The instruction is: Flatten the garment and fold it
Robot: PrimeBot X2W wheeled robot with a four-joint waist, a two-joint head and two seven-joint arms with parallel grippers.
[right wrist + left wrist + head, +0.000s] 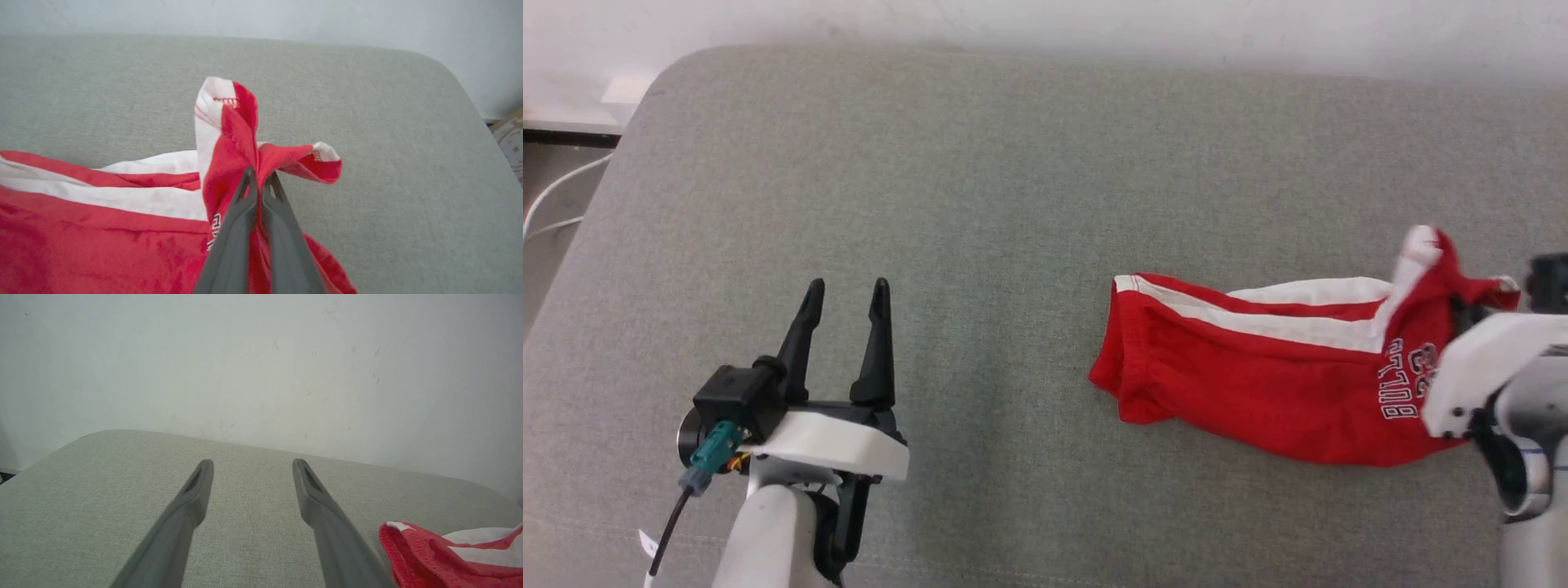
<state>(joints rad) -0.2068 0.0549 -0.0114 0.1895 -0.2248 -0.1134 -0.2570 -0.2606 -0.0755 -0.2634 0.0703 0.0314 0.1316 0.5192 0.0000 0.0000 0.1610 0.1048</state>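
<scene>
Folding is in hand: the right gripper [260, 174] clamps a raised hem corner of the garment [1258, 400] at frame right, while the left gripper [846, 296] stands open, lower left. The next move likely calls for bringing the hem end over toward the waistband.

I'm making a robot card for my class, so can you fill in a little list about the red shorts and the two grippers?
Surface: grey fabric-covered pad
Garment: red shorts with white stripes, lying fairly smooth, hem end lifted
Right gripper: shut on the shorts' hem end, fabric bunched at its fingertips
Left gripper: open, empty, apart from the shorts
Folding: under way
</scene>
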